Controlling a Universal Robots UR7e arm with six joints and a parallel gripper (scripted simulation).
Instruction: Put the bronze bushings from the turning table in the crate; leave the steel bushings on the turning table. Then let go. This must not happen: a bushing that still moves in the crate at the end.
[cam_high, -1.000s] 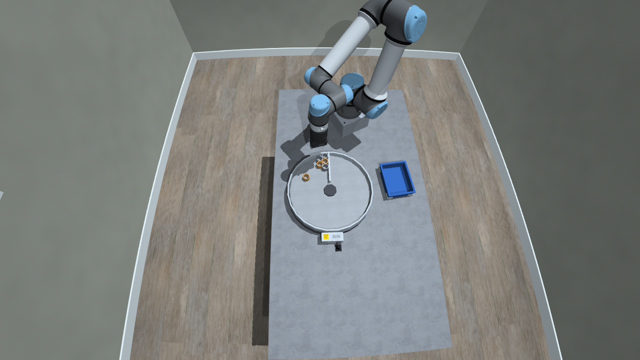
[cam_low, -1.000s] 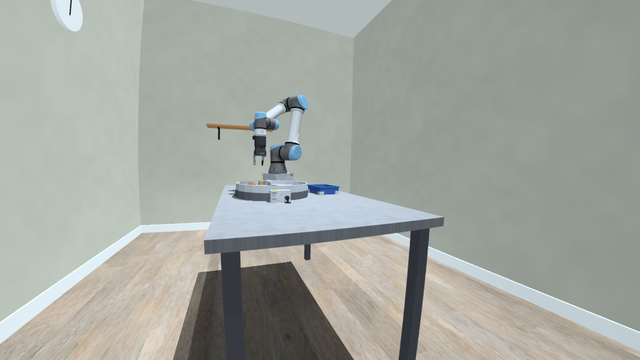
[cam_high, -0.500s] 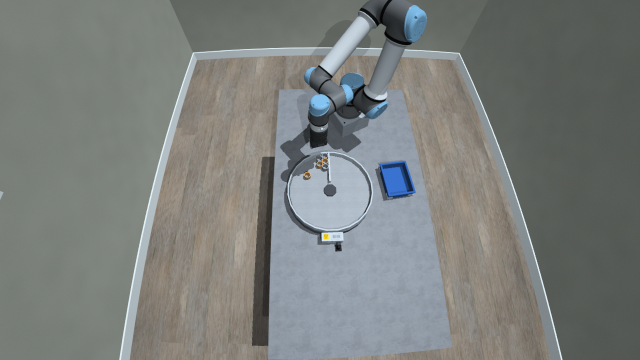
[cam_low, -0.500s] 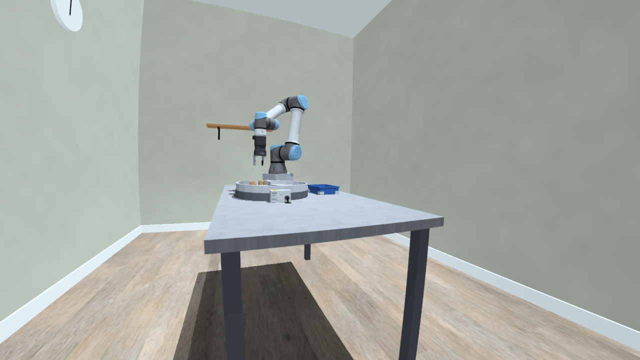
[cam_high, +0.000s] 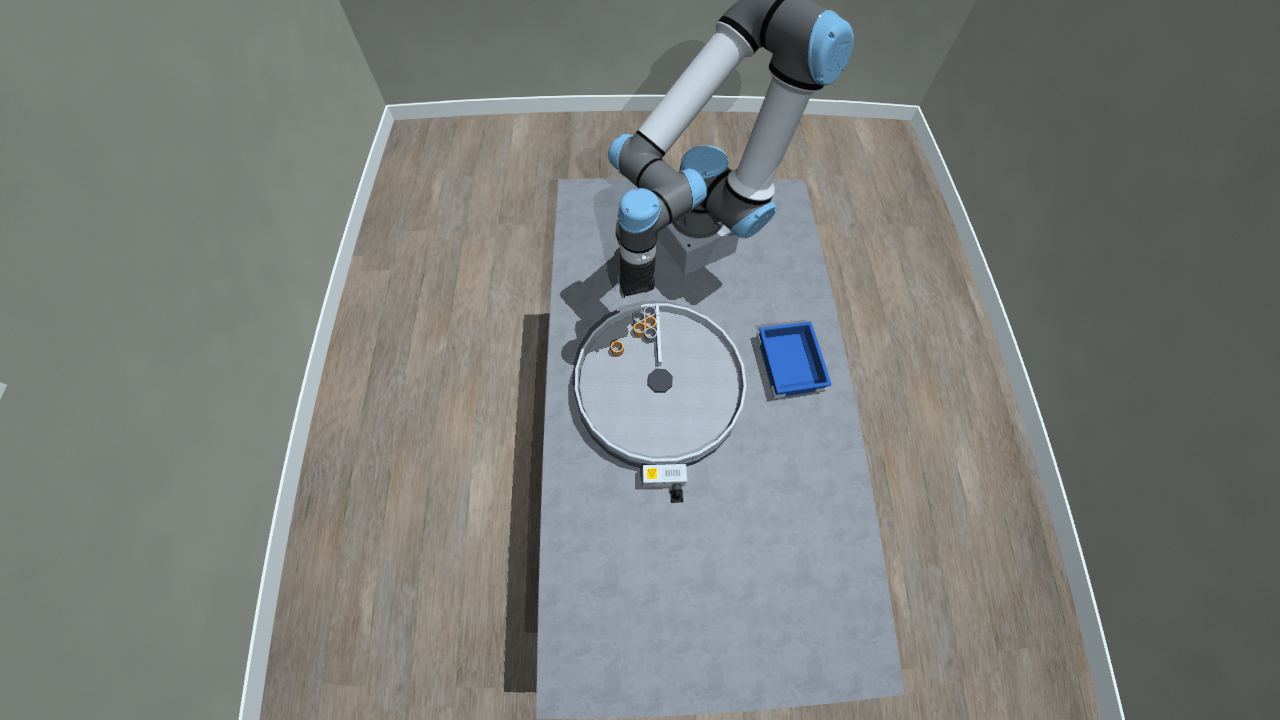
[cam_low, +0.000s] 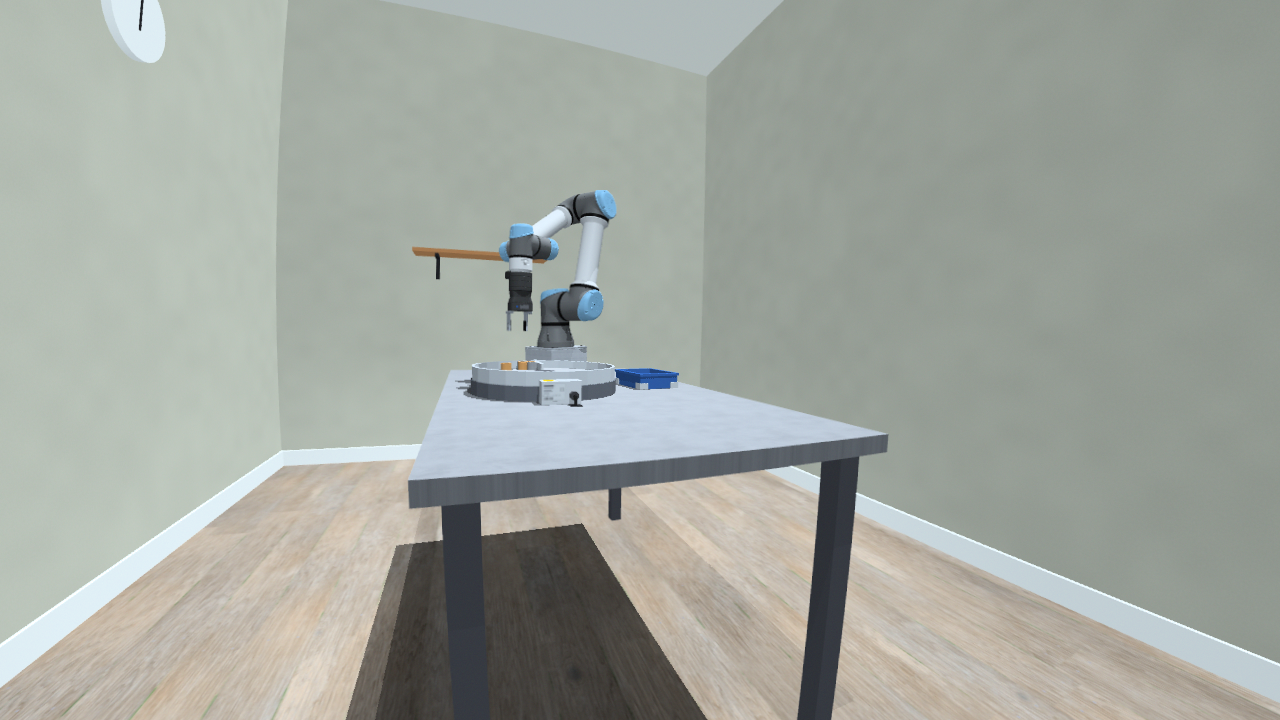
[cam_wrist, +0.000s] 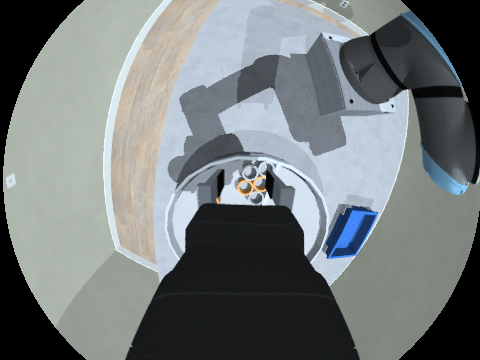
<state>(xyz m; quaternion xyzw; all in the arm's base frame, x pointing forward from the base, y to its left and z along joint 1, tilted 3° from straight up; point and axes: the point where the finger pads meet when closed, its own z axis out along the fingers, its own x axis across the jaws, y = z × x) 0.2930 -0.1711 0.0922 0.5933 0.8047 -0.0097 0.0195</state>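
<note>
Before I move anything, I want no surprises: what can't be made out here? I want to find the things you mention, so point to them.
- Wrist: most of the lone bronze bushing (cam_high: 616, 352) (cam_low: 506, 366) (cam_wrist: 218, 200), behind a finger.
- Exterior: its lower part, behind the turning table's (cam_high: 742, 385) (cam_low: 501, 377) (cam_wrist: 326, 220) rim; the crate's (cam_high: 793, 360) (cam_low: 646, 380) (cam_wrist: 355, 230) floor, behind its wall.
- Top: the gripper's (cam_high: 637, 291) (cam_low: 517, 327) (cam_wrist: 245, 186) fingertips, behind its body.

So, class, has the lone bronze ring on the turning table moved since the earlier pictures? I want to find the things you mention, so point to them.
Yes, the lone bronze ring (cam_high: 616, 352) (cam_low: 506, 366) (cam_wrist: 218, 201) has moved closer to the straight bar (cam_high: 659, 344) (cam_low: 547, 366) (cam_wrist: 278, 168).
</note>
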